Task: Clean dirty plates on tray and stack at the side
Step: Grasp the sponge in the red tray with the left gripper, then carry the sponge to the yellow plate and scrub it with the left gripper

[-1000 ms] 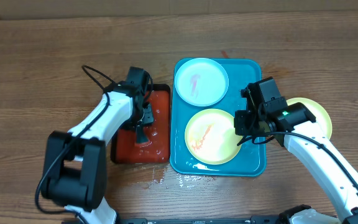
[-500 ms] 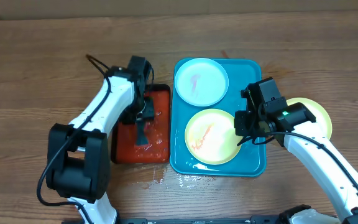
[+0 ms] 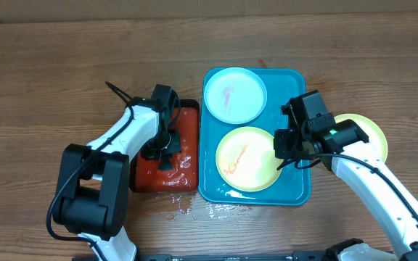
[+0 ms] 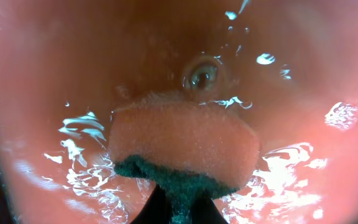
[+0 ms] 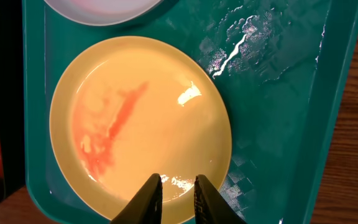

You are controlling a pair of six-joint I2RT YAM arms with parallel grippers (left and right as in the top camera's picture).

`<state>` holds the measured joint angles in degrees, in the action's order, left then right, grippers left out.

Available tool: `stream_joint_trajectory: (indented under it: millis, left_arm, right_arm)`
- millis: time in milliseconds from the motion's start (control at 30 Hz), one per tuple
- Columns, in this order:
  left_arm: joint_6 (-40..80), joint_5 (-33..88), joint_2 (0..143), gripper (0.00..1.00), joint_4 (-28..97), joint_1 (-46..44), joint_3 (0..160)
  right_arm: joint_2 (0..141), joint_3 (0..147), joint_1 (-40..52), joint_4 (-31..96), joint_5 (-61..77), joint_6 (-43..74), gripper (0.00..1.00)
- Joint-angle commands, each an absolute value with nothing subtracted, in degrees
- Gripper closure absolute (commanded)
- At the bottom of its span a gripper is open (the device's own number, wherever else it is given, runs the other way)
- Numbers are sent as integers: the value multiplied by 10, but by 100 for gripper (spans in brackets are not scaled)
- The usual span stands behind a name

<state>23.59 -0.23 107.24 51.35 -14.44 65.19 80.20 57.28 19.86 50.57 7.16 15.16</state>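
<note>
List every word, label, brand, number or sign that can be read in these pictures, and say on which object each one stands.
None: no readable text appears in any view.
The teal tray, the mint-rimmed plate, the yellow plate on the tray, the yellow plate at the side, the red tray and the sponge show plain surfaces, only smears and water.

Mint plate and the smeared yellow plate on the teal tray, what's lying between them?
Nothing but a thin strip of bare teal tray; the right wrist view shows it between the mint plate and the yellow plate.
</note>
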Motion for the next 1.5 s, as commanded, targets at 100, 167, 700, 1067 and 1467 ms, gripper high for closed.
stream_joint_trajectory:
  millis: [100, 167, 700, 1067, 1467]
  left_arm:
    - [232, 11, 1086, 96, 564, -139, 680]
    - [231, 11, 1084, 96, 601, -138, 725]
    - [192, 15, 1066, 96, 762, -170, 1059]
    - [182, 76, 1083, 96, 744, -196, 1027]
    - [284, 163, 1085, 95, 507, -342, 842]
  right_arm:
    - [799, 583, 182, 503, -23, 225, 80]
    - [804, 583, 168, 502, -29, 239, 80]
    - [930, 553, 139, 476, 144, 76, 67]
    - [1014, 553, 138, 451, 151, 105, 96]
    - [1019, 552, 139, 432, 149, 137, 96]
